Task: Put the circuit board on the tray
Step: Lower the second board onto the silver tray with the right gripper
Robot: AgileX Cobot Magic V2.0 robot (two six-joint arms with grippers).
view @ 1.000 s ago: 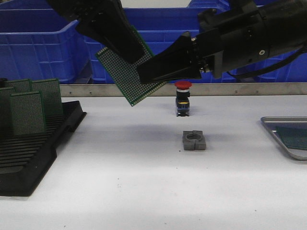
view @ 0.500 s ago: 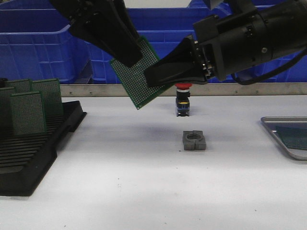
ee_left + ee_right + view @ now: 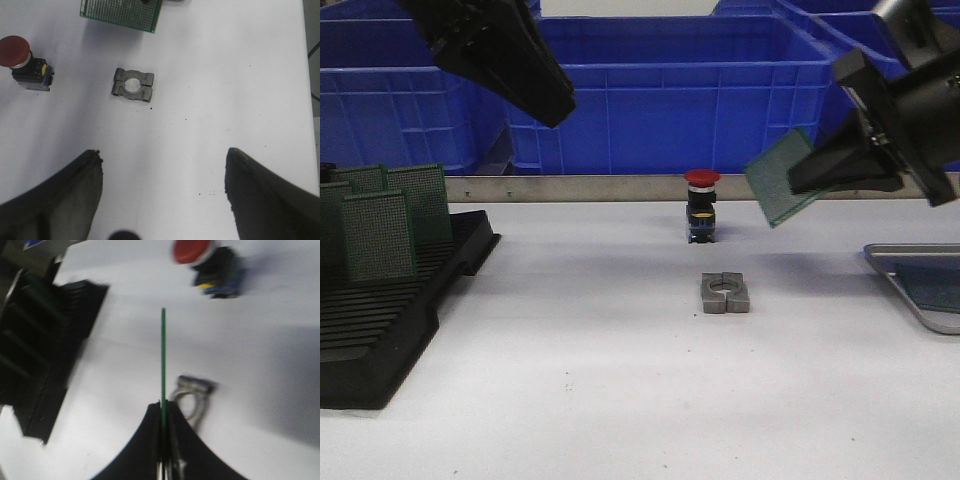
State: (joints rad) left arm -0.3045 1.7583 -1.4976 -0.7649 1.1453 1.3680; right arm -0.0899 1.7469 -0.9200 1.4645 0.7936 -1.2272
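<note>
Nearest on the white surface lies a small grey metal clamp block with a round hole, alone near the middle. To the left sits a black slotted plastic rack with several green perforated boards standing upright in its slots. At the right edge rests the shallow silver-grey metal tray with a raised rim, partly cut off by the frame. Beyond the clamp block stands a red mushroom-head push button on a black body. The right gripper hangs above the surface just left of the tray, its jaws pinched onto one edge of a thin green perforated circuit board, held tilted in the air. The left gripper is raised at upper left, jaws spread wide and empty. Blue plastic crates line the back.
</note>
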